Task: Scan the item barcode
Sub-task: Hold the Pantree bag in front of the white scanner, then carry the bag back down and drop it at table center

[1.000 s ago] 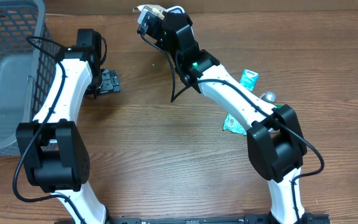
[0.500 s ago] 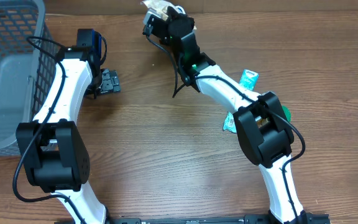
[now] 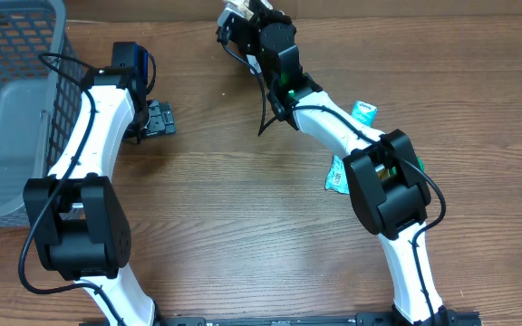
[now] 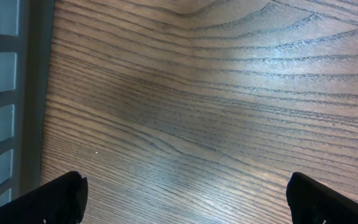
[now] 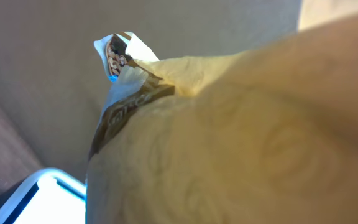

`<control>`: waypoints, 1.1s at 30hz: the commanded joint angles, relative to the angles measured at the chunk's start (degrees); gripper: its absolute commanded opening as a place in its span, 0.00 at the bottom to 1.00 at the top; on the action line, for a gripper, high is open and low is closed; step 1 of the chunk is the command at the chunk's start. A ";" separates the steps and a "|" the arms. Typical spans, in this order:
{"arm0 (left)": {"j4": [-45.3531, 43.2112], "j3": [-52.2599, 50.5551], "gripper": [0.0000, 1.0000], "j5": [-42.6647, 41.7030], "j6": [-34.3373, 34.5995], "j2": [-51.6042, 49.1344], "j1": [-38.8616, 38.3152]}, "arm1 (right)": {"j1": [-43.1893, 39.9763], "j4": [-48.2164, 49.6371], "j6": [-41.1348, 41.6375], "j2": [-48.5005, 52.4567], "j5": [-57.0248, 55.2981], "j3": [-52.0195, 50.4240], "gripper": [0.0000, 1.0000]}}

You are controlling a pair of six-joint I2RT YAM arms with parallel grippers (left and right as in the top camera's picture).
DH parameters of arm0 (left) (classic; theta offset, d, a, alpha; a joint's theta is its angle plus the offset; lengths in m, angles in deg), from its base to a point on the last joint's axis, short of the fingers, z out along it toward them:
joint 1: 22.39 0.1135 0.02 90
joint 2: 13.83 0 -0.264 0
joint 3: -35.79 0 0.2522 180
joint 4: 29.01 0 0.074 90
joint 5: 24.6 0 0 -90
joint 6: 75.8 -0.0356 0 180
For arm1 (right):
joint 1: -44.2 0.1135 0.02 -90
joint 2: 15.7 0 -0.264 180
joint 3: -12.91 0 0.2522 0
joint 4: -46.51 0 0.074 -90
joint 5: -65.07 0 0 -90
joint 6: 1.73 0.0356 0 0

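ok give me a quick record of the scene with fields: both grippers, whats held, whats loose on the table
right gripper: shut on the cream packet, at the far edge of the table
left gripper: open, empty, near the grey basket
loose items: upper teal packet and lower teal packet, both beside the right arm
barcode: not visible in any view
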 commanded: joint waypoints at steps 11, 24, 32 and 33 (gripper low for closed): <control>-0.07 0.98 0.99 0.59 -0.66 0.22 0.07 | -1.40 -1.33 1.95 3.93 0.96 1.31 0.04; -0.07 0.98 1.00 0.59 -0.68 0.22 0.07 | -1.68 -4.17 10.71 -1.01 -2.08 1.49 0.03; -0.07 0.98 1.00 0.59 -0.68 0.22 0.09 | -1.79 -20.20 25.44 -12.07 -1.97 1.49 0.04; -0.07 0.98 0.99 0.59 -0.68 0.22 0.09 | -1.84 -22.05 27.04 -13.20 -1.75 1.49 0.04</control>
